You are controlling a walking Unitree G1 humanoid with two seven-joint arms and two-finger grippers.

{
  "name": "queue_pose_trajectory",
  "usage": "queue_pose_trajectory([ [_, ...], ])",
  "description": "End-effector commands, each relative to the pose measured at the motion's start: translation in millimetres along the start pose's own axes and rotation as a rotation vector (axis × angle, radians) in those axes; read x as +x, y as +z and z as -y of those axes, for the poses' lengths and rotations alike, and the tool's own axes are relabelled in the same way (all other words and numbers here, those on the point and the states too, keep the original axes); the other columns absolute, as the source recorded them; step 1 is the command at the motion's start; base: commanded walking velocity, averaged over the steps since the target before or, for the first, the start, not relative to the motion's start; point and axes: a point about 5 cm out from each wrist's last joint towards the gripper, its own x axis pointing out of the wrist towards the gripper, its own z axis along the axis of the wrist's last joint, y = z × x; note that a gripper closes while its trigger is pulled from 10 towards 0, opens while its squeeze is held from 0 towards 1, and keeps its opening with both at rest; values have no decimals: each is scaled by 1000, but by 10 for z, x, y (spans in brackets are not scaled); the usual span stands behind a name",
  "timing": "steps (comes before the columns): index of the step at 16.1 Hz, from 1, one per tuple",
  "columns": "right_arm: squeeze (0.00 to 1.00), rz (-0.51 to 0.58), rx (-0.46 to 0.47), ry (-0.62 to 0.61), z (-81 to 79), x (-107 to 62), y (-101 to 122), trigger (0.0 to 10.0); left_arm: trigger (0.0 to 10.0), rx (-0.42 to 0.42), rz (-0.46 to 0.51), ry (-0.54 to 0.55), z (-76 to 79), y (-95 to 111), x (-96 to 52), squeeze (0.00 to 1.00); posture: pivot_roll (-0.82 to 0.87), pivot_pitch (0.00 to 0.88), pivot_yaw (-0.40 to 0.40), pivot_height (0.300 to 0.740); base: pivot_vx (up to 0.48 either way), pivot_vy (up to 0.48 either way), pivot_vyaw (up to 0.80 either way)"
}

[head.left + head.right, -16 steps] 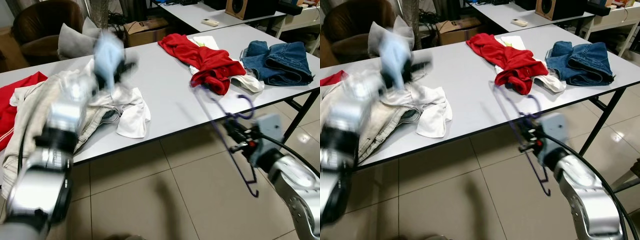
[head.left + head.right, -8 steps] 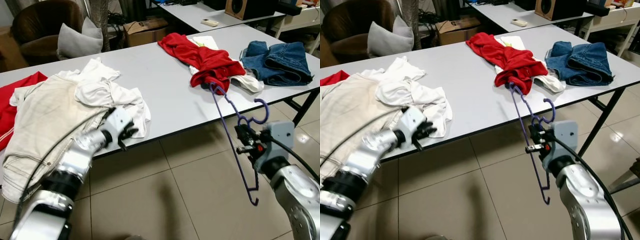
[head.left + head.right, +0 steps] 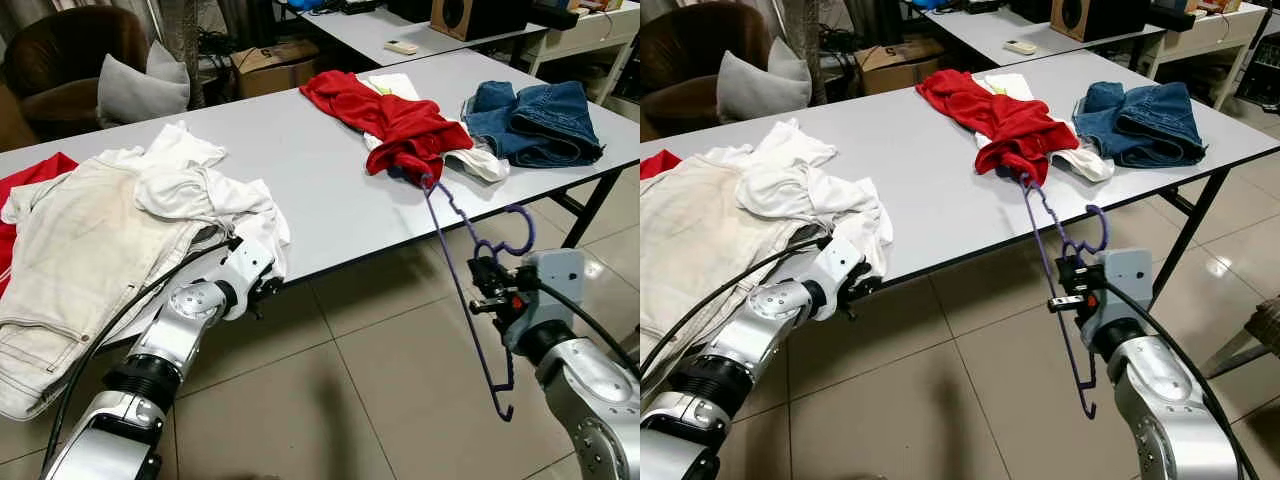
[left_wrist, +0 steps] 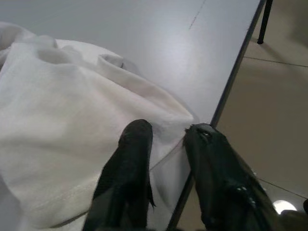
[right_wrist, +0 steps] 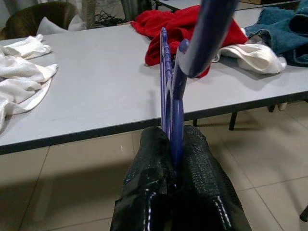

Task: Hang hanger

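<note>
A purple hanger (image 3: 470, 300) hangs in front of the table's front edge, its hook (image 3: 515, 225) up and its top end near the red garment (image 3: 400, 115). My right gripper (image 3: 485, 290) is shut on the hanger (image 5: 166, 72) near its neck, and the black fingers (image 5: 192, 159) press against the purple wire. My left gripper (image 3: 262, 285) sits at the table's front edge, beside the white garment (image 3: 200, 190). It is open (image 4: 168, 129), and the hem of the white cloth (image 4: 72, 120) lies between its fingers.
The grey table (image 3: 310, 170) also holds beige trousers (image 3: 70, 250), blue jeans (image 3: 540, 120), a white cloth (image 3: 480, 165) and a red cloth (image 3: 30, 175) at far left. Behind it stand an armchair with a pillow (image 3: 130, 90), a cardboard box (image 3: 275, 65) and a second table (image 3: 420, 25). Tiled floor lies in front.
My left arm has swung down from above the table to its front edge by the white garment. The right gripper keeps the hanger, which now hangs steadier and more upright.
</note>
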Motion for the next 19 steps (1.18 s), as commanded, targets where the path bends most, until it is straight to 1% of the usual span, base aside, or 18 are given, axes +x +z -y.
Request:
queue_pose_trajectory([
  [1, 0, 26, 1, 17, -47, 5, 71, 10000, 314, -24, -54, -38, 83, -128, 14, 0, -96, 0, 106, 740, 0, 0, 0],
  [2, 0, 25, 1, 16, -46, 6, 70, 10000, 0, -27, -54, -37, 83, -132, 19, 0, -94, 0, 106, 740, 0, 0, 0],
  [5, 0, 25, 1, 9, -37, 25, 73, 10000, 0, -26, -54, -32, 66, -135, 18, 0, -88, 0, 104, 740, 0, 0, 0],
  [8, 0, 27, -1, 2, -30, 43, 75, 10000, 0, -12, -49, 2, 11, -119, 9, 0, -83, 0, 103, 740, 0, 0, 0],
  [10, 0, 29, -1, -3, -22, 53, 80, 10000, 0, -19, -30, 29, -35, -89, 6, 0, -80, 0, 100, 740, 0, 0, 0],
  [11, 0, 31, 1, -6, -17, 59, 85, 10000, 0, -38, 9, 47, -77, -27, 1, 0, -79, 0, 100, 740, 0, 0, 0],
  [12, 0, 34, 1, -5, -14, 59, 89, 10000, 0, -138, 97, 58, -133, 122, -4, 0, -77, 0, 96, 740, 0, 0, 0],
  [13, 0, 37, -2, 4, -16, 57, 92, 10000, 0, -207, 166, 63, -179, 246, -13, 0, -75, 0, 94, 740, 0, 0, 0],
  [14, 0, 41, -17, 36, -38, 49, 96, 10000, 0, -311, 310, 66, -304, 540, -66, 0, -72, 0, 92, 740, 0, 0, 0],
  [15, 0, 45, -27, 69, -69, 42, 100, 10000, 0, -380, 454, 67, -459, 866, -165, 0, -69, 0, 89, 740, 0, 0, 0],
  [16, 0, 48, -29, 83, -84, 45, 101, 10000, 0, -402, 568, 66, -591, 1139, -279, 0, -67, 0, 89, 740, 0, 0, 0],
  [18, 0, 58, -32, 97, -107, 61, 115, 10000, 0, -449, 754, 75, -804, 1568, -510, 0, -62, 0, 88, 740, 0, 0, 0],
  [19, 0, 64, -31, 102, -116, 67, 122, 10000, 0, -466, 822, 76, -880, 1722, -612, 0, -57, 0, 89, 740, 0, 0, 0],
])
